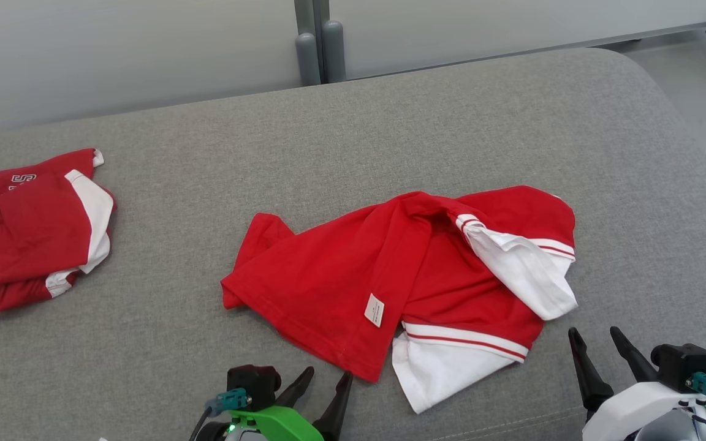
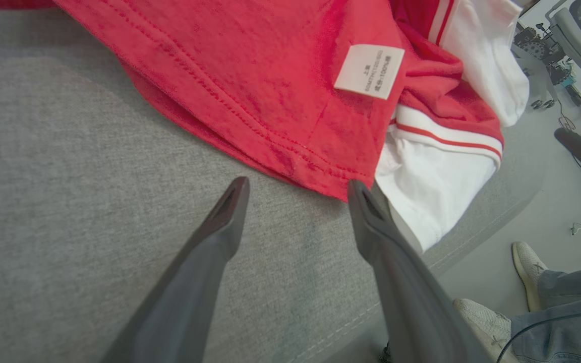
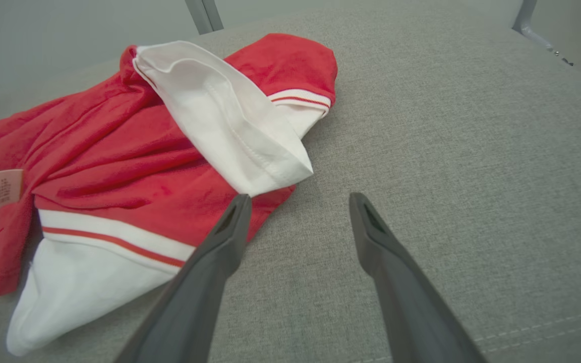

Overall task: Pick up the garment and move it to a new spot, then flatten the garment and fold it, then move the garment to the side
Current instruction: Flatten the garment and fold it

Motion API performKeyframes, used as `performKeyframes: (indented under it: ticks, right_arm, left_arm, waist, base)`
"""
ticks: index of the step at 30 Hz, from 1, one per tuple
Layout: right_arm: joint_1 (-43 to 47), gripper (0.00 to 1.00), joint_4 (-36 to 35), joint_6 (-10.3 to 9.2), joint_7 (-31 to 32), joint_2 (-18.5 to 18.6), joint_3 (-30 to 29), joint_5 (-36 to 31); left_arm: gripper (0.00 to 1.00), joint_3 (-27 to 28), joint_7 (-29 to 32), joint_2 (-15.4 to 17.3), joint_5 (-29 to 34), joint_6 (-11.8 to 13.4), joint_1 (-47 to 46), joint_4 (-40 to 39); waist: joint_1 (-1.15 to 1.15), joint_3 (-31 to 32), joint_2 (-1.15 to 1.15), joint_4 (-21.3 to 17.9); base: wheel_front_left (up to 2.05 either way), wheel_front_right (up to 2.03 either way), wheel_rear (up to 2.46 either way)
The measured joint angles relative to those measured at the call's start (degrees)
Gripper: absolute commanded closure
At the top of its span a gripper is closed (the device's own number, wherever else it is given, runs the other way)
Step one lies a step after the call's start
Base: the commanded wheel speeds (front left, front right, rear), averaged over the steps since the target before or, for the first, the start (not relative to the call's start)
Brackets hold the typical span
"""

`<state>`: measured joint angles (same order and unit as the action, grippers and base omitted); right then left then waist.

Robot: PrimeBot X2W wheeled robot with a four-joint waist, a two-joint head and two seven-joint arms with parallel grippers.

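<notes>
A crumpled red garment with white sleeves and a small white label lies in the middle of the grey cushion. Its hem and label show in the left wrist view, its white sleeve in the right wrist view. My left gripper stands open just below the garment's near hem, empty; it appears again from its own wrist. My right gripper is open and empty to the right of the white sleeve, its left finger near the sleeve tip.
A second red and white garment lies folded at the cushion's left edge. Grey posts stand behind the cushion. A person's shoes and trouser legs are on the floor beside the cushion's near edge.
</notes>
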<state>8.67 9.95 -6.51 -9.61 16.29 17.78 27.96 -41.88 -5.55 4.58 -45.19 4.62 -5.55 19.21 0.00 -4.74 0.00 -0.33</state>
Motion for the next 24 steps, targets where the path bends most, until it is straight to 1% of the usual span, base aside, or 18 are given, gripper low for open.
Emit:
performKeyframes:
  ticks: [3, 8, 13, 15, 17, 19, 24]
  right_arm:
    - [0.0, 0.0, -0.3, 0.0, 0.0, 0.0, 0.1, -0.2]
    - [-0.3, 0.0, -0.4, 0.0, 0.1, -0.1, 0.6, -0.2]
    - [-1.2, 0.0, -0.4, -0.12, 0.1, -0.3, 0.5, -0.2]
    - [-1.2, 0.0, -0.4, -0.13, 0.1, -0.3, 0.2, -0.2]
    - [-1.2, 0.0, -0.4, -0.14, 0.1, -0.3, -0.1, -0.2]
    - [-1.2, 0.0, -0.4, -0.14, 0.1, -0.3, -0.1, -0.2]
    - [-1.2, 0.0, -0.4, -0.14, 0.1, -0.5, -0.1, -0.2]
  left_arm:
    - [0.0, -0.4, 0.1, 0.0, 0.8, 0.0, -0.2, 0.0]
    - [0.0, -0.2, 1.5, -0.1, 0.1, 0.0, -0.4, 0.7]
    - [0.0, 2.1, 2.0, -0.6, -4.2, 0.0, -0.4, 1.0]
    - [0.0, 2.5, 2.5, -0.9, -5.7, -0.6, -0.4, 0.9]
    - [0.01, 2.7, 2.6, -1.3, -7.4, -0.6, -0.4, 0.9]
    - [0.06, 2.9, 3.0, -1.5, -8.2, -0.9, -0.4, 0.9]
    - [0.24, 2.9, 3.1, -1.5, -8.4, -1.1, -0.5, 0.9]
  waist:
    - [0.0, -0.7, 0.0, -0.4]
    - [0.0, -1.7, 0.0, -1.2]
    - [0.0, -2.3, 0.0, -2.3]
    - [0.0, -2.5, 0.0, -2.6]
    - [0.0, -2.6, 0.0, -2.7]
    - [0.0, -2.6, 0.0, -2.8]
    - [0.0, -2.7, 0.0, -3.0]
  base:
    - [0.0, 0.0, 0.0]
    - [0.0, 0.0, 0.0]
    - [0.0, 0.0, 0.0]
    - [0.0, 0.0, 0.0]
    - [0.0, 0.0, 0.0]
    - [0.0, 0.0, 0.0]
    - [0.0, 0.0, 0.0]
